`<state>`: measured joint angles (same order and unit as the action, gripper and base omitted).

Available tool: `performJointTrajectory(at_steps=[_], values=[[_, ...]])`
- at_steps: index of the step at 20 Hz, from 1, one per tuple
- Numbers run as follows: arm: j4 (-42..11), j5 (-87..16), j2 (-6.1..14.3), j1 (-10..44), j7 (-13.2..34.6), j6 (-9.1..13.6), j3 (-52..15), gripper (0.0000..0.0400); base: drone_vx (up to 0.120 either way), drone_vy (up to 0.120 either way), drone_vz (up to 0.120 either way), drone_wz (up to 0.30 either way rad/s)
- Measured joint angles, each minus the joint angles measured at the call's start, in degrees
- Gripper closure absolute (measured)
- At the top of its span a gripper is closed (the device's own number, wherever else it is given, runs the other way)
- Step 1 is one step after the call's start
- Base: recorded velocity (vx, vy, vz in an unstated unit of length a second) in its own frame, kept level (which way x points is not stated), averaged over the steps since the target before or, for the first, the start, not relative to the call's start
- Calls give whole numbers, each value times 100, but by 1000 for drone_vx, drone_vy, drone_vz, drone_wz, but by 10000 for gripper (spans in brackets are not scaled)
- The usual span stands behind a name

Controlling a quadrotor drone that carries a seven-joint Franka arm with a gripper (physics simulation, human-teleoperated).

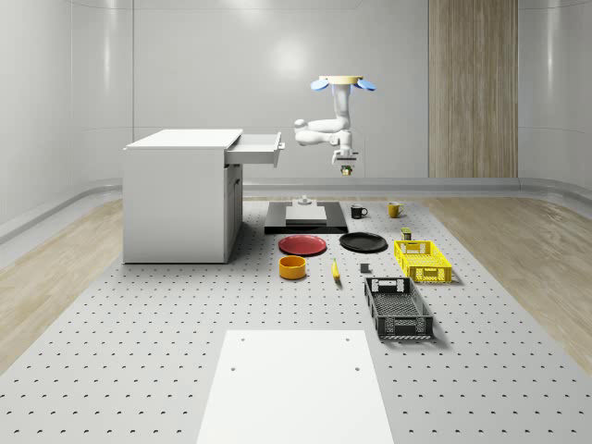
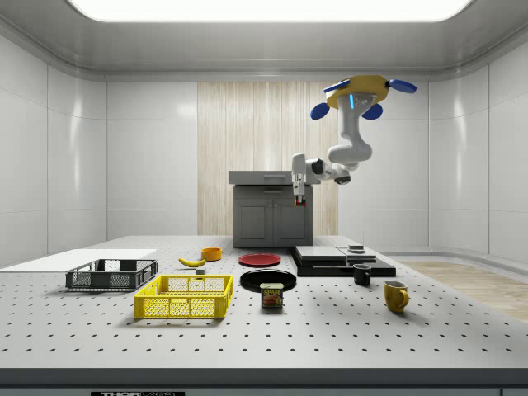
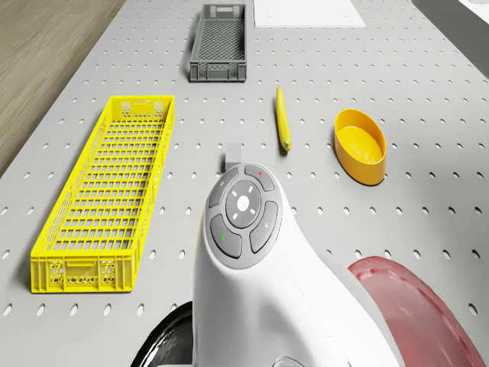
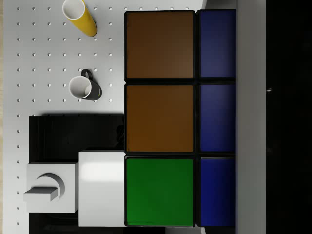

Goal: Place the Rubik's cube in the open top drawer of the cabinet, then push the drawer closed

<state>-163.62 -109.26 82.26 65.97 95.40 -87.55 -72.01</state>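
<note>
Above the black platform [image 1: 306, 220], to the whole-scene view's right of the cabinet [image 1: 180, 196] and its open top drawer [image 1: 256, 148], we see the drone [image 1: 342, 83] hovering with its arm bent downward. Our hand [image 1: 346, 167] is closed on the Rubik's cube [image 4: 178, 117] (brown, green and blue facelets face the wrist camera), holding it in the air just beyond the drawer's front. On the surface [image 1: 166, 324] below stand a black mug [image 4: 87, 87] and a yellow mug [image 4: 80, 17].

Pale panelled walls [image 1: 185, 65], wood-slat panel [image 1: 472, 88], ceiling light [image 2: 264, 8].
</note>
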Motion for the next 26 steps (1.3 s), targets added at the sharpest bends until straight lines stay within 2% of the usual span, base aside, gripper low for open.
performJointTrajectory(at_steps=[26], values=[[11, 75, 169, 58, 46, -158, -31, 75, 0, -120, 120, 0]])
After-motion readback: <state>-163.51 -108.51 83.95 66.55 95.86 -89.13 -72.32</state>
